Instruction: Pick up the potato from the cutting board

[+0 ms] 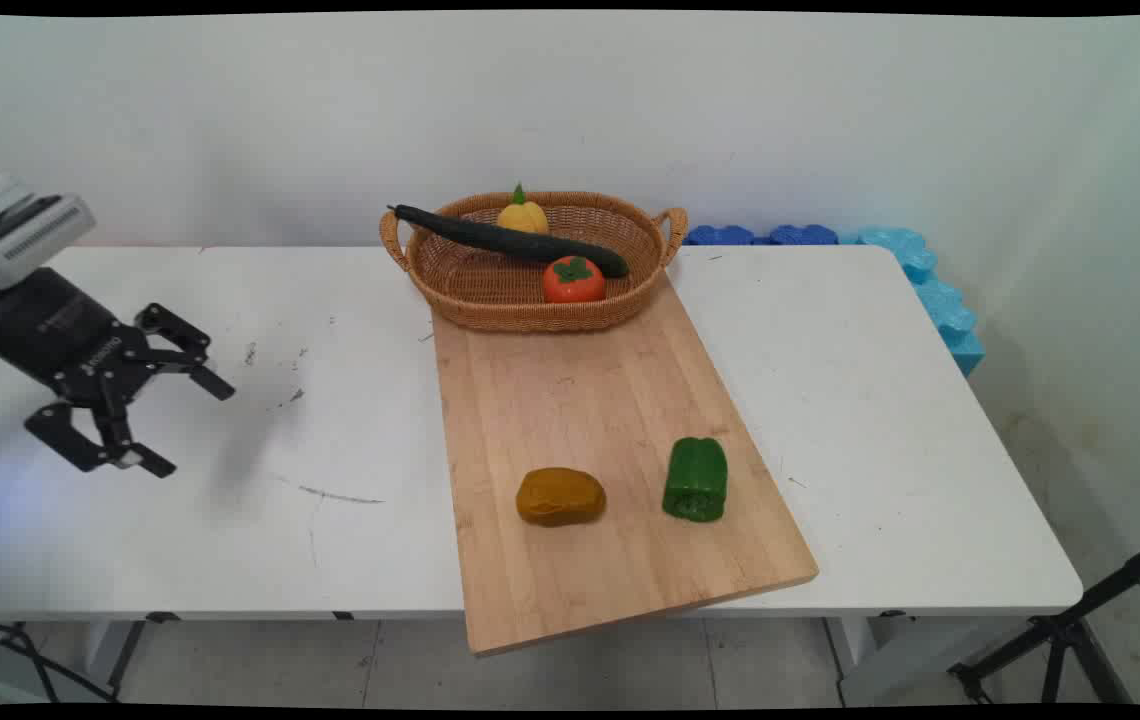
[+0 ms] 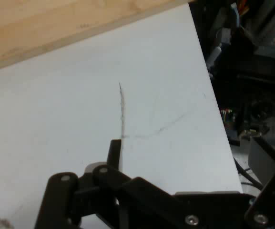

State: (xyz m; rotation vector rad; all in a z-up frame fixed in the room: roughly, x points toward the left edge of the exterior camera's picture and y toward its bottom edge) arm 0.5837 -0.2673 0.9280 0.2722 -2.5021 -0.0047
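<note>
cutting board [image 2: 56, 28]: hand view crops it at the top edge, only a strip shows | hand [image 2: 185, 186]: linkage cut by the bottom edge, both fingertips [image 2: 114, 152] visible | yellow pepper [image 1: 523, 215]: lower part hidden behind cucumber [image 1: 505, 240] | foam blocks [image 1: 915, 275]: partly hidden behind counter [image 1: 890, 420]

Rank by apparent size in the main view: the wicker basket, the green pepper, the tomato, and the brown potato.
1. wicker basket, clearly the largest.
2. brown potato and green pepper: they look about equal, so I leave them unranked.
3. tomato, smallest, though it lies farther from the camera, which may shrink it.
</note>
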